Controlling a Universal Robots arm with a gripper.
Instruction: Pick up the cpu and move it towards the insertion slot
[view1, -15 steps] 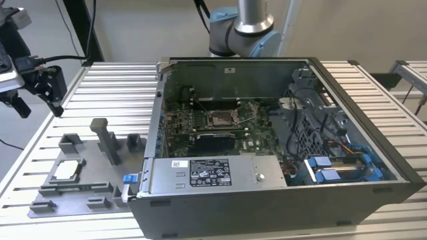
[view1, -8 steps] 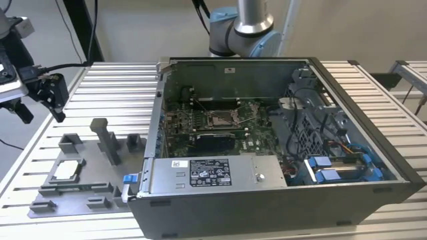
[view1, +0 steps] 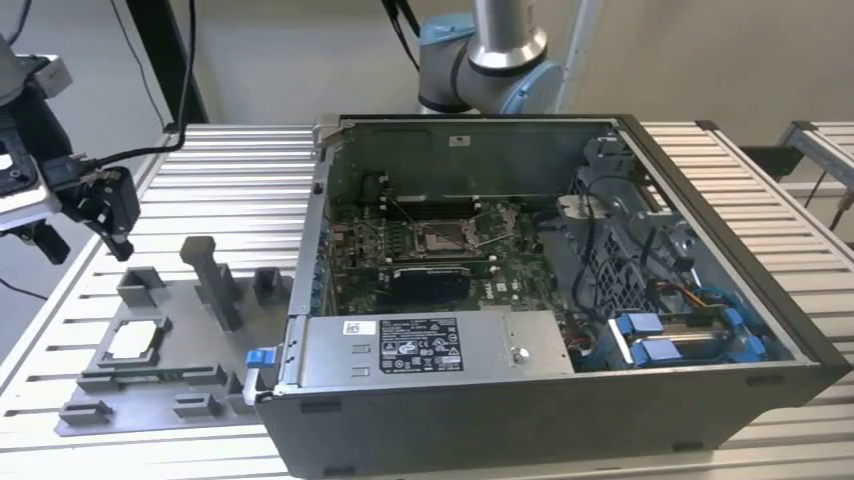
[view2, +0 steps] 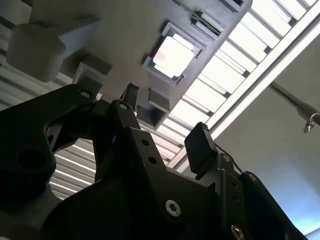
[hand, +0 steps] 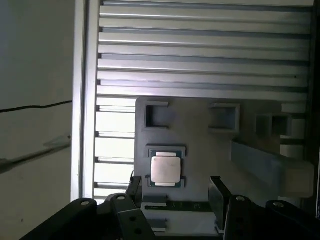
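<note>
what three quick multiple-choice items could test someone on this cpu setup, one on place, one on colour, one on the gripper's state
1. Where does the cpu lie?
A) in the grey tray at the exterior view's left of the computer case
B) inside the computer case
C) hanging in mid-air

2. What colour is the cpu's top?
A) black
B) blue
C) silvery-white

3. How is the gripper?
A) shut on the cpu
B) open, holding nothing
C) shut on a cable

Answers: A, the cpu sits in a pocket of the grey tray outside the case; C, its top shows as pale metal in both wrist views; B, the fingers stand apart above the tray with nothing between them.
</note>
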